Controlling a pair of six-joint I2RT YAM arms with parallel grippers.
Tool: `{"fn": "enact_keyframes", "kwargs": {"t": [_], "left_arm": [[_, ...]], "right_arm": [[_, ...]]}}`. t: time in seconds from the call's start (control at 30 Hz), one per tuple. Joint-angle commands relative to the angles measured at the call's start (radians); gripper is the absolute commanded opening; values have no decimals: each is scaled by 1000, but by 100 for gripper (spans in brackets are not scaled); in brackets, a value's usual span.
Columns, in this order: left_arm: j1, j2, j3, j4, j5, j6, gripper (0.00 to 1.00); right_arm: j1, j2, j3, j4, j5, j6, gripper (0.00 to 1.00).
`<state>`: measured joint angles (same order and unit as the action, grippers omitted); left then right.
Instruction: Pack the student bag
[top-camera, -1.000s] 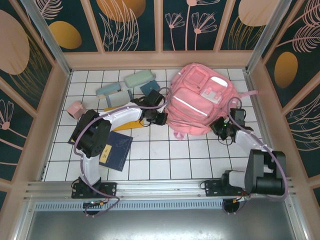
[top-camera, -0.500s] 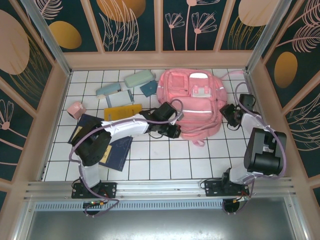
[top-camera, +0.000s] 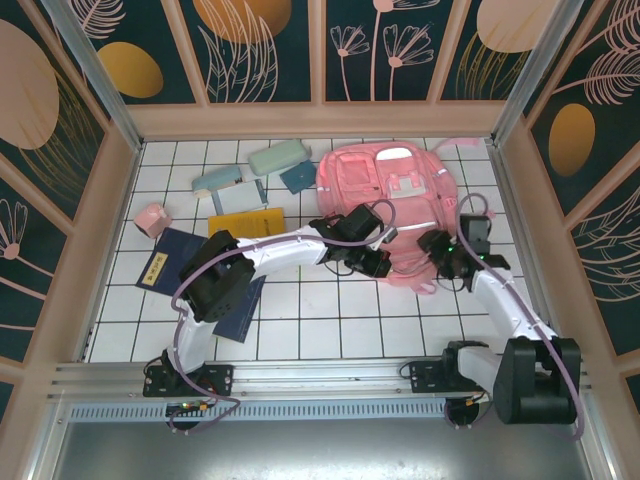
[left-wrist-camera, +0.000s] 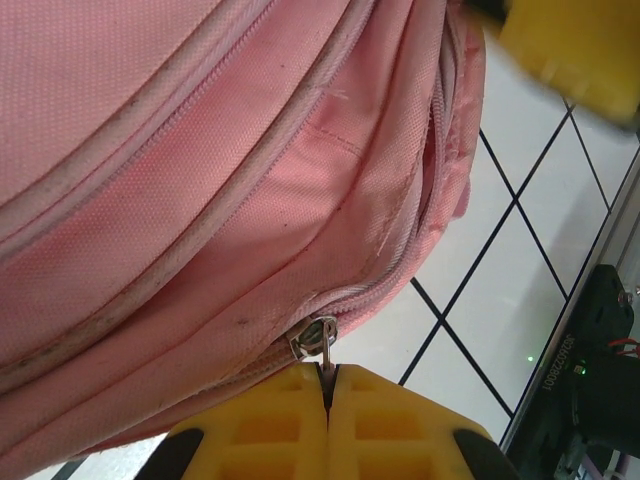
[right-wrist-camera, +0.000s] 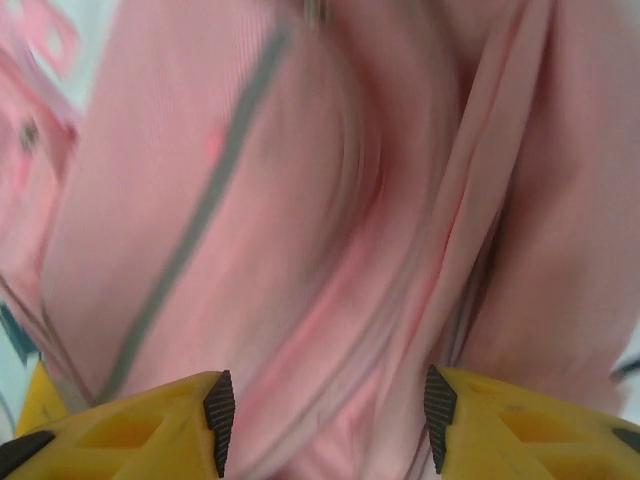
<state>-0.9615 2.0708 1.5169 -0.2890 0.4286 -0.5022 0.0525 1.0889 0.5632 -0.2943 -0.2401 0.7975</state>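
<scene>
The student bag (top-camera: 385, 195) is a large pink backpack lying flat at the back right of the tiled floor. My left gripper (top-camera: 372, 264) is at its near edge. In the left wrist view the yellow fingers (left-wrist-camera: 400, 425) of the left gripper (left-wrist-camera: 327, 377) are pressed together, shut on the metal zip pull (left-wrist-camera: 327, 358) that hangs from the slider (left-wrist-camera: 312, 338) on the bag's (left-wrist-camera: 180, 200) zip seam. My right gripper (top-camera: 441, 251) is at the bag's near right corner. It stands open (right-wrist-camera: 327, 425), with blurred pink fabric (right-wrist-camera: 330, 250) lying in the gap between its pads.
Left of the bag lie a pale green case (top-camera: 278, 157), a light blue case (top-camera: 217, 180), a dark teal pouch (top-camera: 300, 176), a yellow book (top-camera: 245, 222), a small pink box (top-camera: 151, 218) and navy notebooks (top-camera: 165, 262). Wooden walls ring the floor.
The bag has turned and shifted left. My left gripper has travelled right along its near edge, still shut on the zip pull. My right gripper has opened and come back to the near right corner.
</scene>
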Motion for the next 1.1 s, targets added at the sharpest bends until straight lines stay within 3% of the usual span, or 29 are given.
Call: {"fn": "enact_keyframes", "kwargs": {"t": [0.0, 0.27, 0.6, 0.8, 1.0, 1.03, 1.07], "left_arm": [[-1, 8, 13, 3, 21, 4, 0], [-1, -4, -9, 8, 15, 5, 0], [-2, -25, -33, 23, 1, 7, 0], [-2, -26, -36, 27, 2, 4, 0], [-3, -37, -49, 30, 7, -1, 0], [-5, -39, -51, 32, 9, -1, 0], [-5, -40, -52, 32, 10, -2, 0]], "right_arm": [[110, -39, -56, -23, 12, 172, 55], [217, -56, -87, -59, 78, 276, 55], [220, -97, -10, -221, 123, 252, 56], [221, -104, -121, -101, 33, 335, 56], [224, -64, -157, -4, 19, 378, 57], [224, -51, -162, 11, 23, 378, 55], [225, -37, -164, 27, 32, 373, 46]]}}
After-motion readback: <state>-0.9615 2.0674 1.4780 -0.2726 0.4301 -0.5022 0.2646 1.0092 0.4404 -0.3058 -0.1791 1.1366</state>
